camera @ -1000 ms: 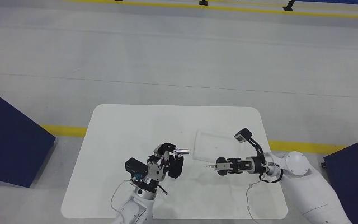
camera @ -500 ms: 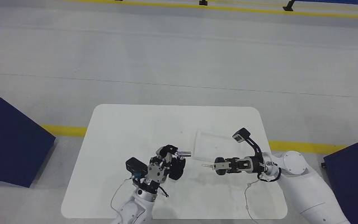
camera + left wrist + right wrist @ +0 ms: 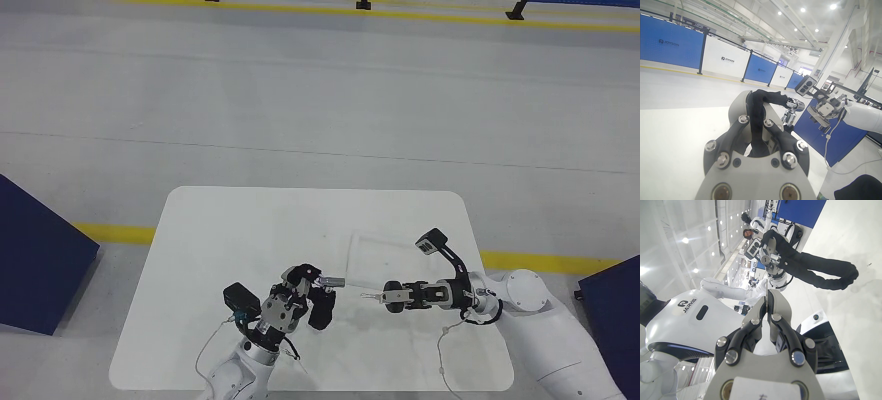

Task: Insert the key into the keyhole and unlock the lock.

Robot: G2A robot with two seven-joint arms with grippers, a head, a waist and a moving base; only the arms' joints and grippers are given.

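Note:
The lock is a chrome cylinder (image 3: 329,283) on a black fabric-covered cable loop (image 3: 829,275). My left gripper (image 3: 308,290) is shut on it and holds it above the white table (image 3: 200,250), left of centre. In the right wrist view the keyhole face (image 3: 764,259) points toward the key. My right gripper (image 3: 386,297) is shut on the flat metal key (image 3: 766,289), whose blade sticks out toward the lock. A short gap separates key tip (image 3: 367,296) and cylinder. In the left wrist view the cylinder (image 3: 794,107) juts past my left gripper (image 3: 757,102), with the right gripper (image 3: 819,117) beyond.
A faint clear rectangular tray (image 3: 385,250) lies on the table behind the right gripper. The table's front edge (image 3: 320,388) runs just below both arms. Blue panels (image 3: 40,260) stand off the table to the left.
The left arm has carried the lock rightward, toward the key, narrowing the gap. The right gripper shifted slightly left early on, then held still.

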